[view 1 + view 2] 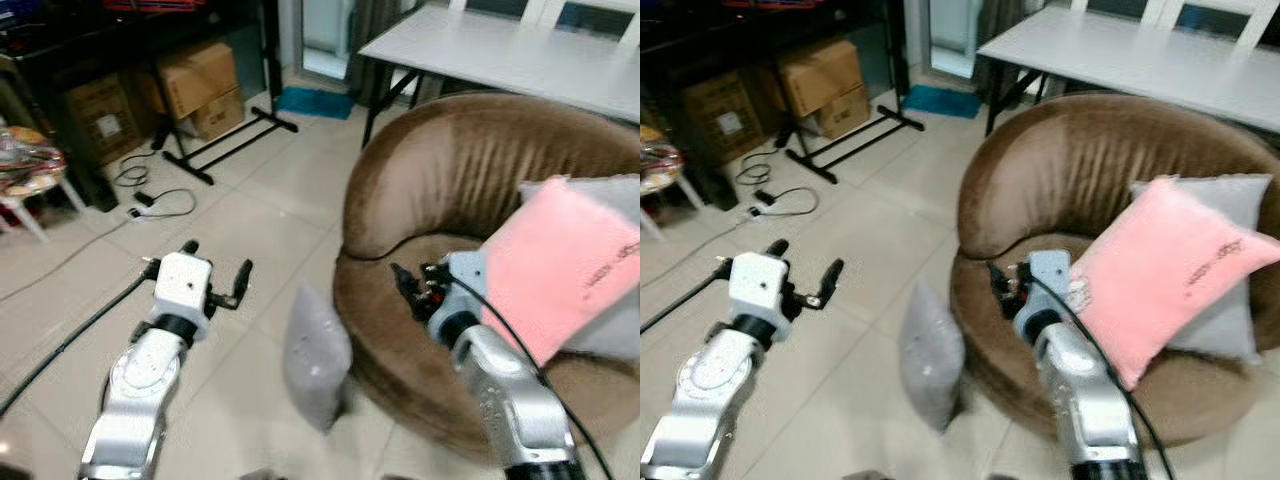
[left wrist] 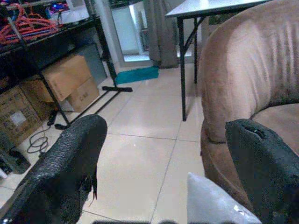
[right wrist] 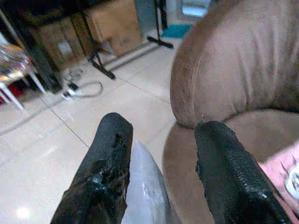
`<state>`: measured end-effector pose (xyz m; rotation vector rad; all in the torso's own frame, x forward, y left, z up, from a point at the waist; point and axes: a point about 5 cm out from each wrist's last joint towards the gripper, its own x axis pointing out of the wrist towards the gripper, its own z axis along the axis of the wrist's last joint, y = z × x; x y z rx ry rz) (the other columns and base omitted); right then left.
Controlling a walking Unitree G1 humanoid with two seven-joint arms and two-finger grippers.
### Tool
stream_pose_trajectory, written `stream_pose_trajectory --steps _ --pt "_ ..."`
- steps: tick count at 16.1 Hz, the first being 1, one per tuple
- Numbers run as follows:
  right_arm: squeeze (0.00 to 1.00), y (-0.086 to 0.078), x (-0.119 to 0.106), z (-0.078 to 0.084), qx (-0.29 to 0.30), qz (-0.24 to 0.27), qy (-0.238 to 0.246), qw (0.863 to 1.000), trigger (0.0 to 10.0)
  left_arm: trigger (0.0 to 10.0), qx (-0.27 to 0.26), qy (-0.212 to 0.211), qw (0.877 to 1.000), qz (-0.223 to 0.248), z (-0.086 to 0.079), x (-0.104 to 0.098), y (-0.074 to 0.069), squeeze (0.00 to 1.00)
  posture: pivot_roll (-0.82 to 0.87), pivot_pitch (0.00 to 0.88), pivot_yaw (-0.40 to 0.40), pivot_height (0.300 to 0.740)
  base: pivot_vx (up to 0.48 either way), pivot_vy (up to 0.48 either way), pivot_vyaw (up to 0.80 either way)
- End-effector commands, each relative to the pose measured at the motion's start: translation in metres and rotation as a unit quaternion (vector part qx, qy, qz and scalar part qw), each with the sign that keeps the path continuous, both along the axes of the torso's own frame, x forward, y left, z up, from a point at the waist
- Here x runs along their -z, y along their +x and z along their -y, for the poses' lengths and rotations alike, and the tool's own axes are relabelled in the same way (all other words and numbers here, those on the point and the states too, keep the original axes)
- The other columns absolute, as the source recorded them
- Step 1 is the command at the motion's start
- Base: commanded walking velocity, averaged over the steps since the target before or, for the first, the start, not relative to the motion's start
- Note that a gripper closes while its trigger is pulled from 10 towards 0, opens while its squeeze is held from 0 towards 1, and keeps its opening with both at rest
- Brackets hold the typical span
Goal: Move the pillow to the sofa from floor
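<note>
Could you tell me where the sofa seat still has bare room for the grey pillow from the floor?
The seat's front left is bare, between the sofa back and the pink pillow. The right side is crowded: the pink pillow leans on a grey cushion. The floor pillow stands against the sofa's front.

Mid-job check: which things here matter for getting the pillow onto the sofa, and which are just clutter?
Job:
- grey pillow, upright on the floor against the sofa
- brown sofa
- left claw, open, above the floor
- right claw, open, over the seat

Clutter:
- pink pillow and grey cushion on the sofa
- cardboard boxes
- white table
- floor cable
</note>
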<state>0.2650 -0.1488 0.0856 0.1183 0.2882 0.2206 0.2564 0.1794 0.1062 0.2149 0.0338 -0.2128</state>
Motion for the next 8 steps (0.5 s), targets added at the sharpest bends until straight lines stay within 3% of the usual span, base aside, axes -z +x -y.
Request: stream_pose_trajectory --steps 1,4,8 --pt "0.00 0.0015 -0.0034 -0.0008 -0.006 0.003 -0.002 1.000 10.0 10.0 -0.004 0.004 1.000 -0.002 -0.0039 0.0003 0.0007 0.00 -0.10 0.000 0.005 0.740 0.000 0.000 0.45" --pt "0.00 0.0025 -0.0036 -0.0006 -0.005 0.003 0.001 1.000 10.0 10.0 -0.010 -0.005 1.000 0.001 -0.0077 -0.0018 0.0027 0.00 -0.10 0.000 0.003 0.740 0.000 0.000 0.80" --pt "0.00 0.0048 -0.0040 -0.0011 0.002 0.005 0.003 1.000 10.0 10.0 0.003 -0.001 1.000 -0.003 -0.0067 -0.0011 0.0018 0.00 -0.09 0.000 -0.003 0.740 0.287 0.000 0.00"
